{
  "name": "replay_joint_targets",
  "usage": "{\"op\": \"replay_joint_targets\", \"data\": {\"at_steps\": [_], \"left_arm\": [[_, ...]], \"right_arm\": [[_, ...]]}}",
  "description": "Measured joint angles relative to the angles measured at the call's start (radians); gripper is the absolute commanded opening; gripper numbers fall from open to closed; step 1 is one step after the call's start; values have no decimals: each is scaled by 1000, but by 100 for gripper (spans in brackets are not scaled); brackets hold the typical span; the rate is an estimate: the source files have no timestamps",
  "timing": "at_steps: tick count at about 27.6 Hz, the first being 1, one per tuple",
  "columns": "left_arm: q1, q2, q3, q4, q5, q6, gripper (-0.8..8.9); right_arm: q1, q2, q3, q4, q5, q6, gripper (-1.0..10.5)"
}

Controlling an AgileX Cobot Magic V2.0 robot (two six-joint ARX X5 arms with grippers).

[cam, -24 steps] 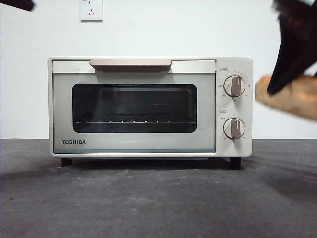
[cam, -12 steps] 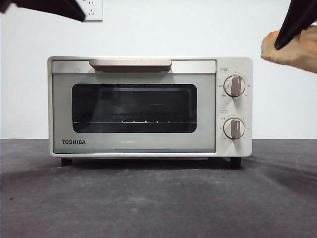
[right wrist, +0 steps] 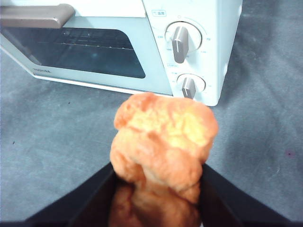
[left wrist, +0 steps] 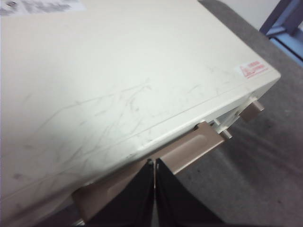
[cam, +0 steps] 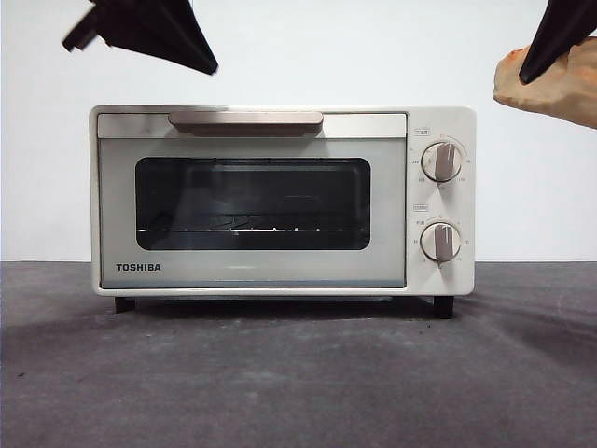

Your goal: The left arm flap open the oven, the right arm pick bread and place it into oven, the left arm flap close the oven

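Observation:
The cream oven (cam: 280,201) stands in the middle of the table, its dark glass door shut and the beige handle (cam: 245,119) along the door's top. My left gripper (cam: 207,63) hovers above the oven's top, left of centre; the left wrist view shows this gripper (left wrist: 153,163) shut and empty, its tips just over the handle (left wrist: 194,149). High beside the oven's knob side, my right gripper (cam: 538,67) holds the golden bread (cam: 555,89). In the right wrist view, the right gripper (right wrist: 158,165) clamps the bread (right wrist: 163,137) from both sides, in front of the oven (right wrist: 189,52).
Two round knobs (cam: 441,161) sit on the oven's right panel. The dark grey table (cam: 298,373) stretches in front of the oven. A wall socket (cam: 172,19) is on the white wall behind. Blue frame parts (left wrist: 284,23) show past the table's edge.
The left gripper has come down and to the right, from the top corner to over the oven's top. The right gripper has lifted the bread higher.

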Motion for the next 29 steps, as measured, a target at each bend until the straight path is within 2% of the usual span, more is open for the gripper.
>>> {"op": "replay_joint_targets", "data": {"at_steps": [11, 21, 29], "left_arm": [[-33, 77, 6, 1, -90, 53, 12], [-42, 101, 20, 6, -100, 84, 12], [-104, 107, 38, -47, -107, 92, 11]], "right_arm": [[0, 0, 1, 0, 0, -11, 220], [0, 0, 1, -1, 0, -16, 220], [0, 0, 1, -1, 1, -16, 221]]}}
